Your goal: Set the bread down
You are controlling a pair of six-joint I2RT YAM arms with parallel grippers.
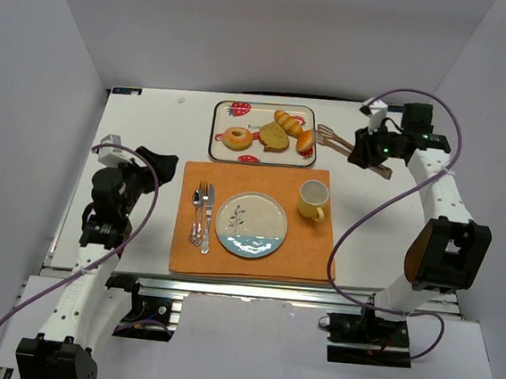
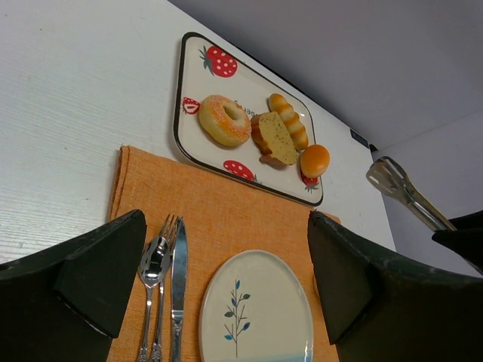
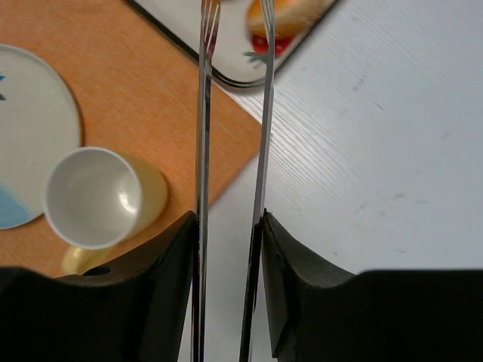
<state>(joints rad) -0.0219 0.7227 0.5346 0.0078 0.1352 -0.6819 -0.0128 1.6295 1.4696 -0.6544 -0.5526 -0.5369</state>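
- Currently the right gripper [image 3: 230,226] is clamped on the tongs [image 3: 202,151], one finger pressing each blade near the handle end. The blades run forward with a gap between them, and nothing shows in that gap.
- The left gripper [image 2: 226,264] hangs well away from the tongs, its jaws wide apart and holding nothing.
- The bread [image 1: 236,138], a brown slice, lies on the tray [image 1: 267,106] ahead of the tong tips, between the other pieces, and the tongs don't touch it.
- Between the tips and the bread lie a round bun [image 1: 305,141], nearest the tips, then a ridged roll [image 1: 287,121].
- To do the reach well, I would carry the tips over those two, not through them. The blades should then spread wider than the slice and come down on either side of it.
- The squeeze should be gentle, or the slice may tip or slip out.
- The plate [image 1: 282,215] lies back from the tips, toward the handle side, and is probably where the bread goes.
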